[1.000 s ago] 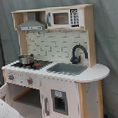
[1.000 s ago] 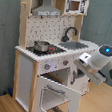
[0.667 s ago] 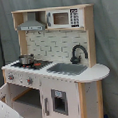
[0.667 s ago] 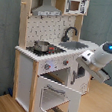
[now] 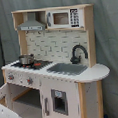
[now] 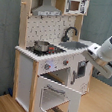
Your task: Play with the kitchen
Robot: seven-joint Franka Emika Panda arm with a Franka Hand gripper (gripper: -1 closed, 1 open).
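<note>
Kitchen (image 6: 52, 56) oven door open, gripper visible

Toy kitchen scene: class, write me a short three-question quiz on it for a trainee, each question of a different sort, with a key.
1. True or false: the oven door of the toy kitchen hangs open in the second exterior view.
2. What stands on the stovetop?
A. a kettle
B. a small metal pot
C. a plate
3. Fill in: the black faucet stands behind the ____.

Key
1. True. The door is swung out sideways.
2. B. The pot sits on the black stovetop in both exterior views.
3. Sink. The robot arm is on the second exterior view's right, beside the counter.
</note>
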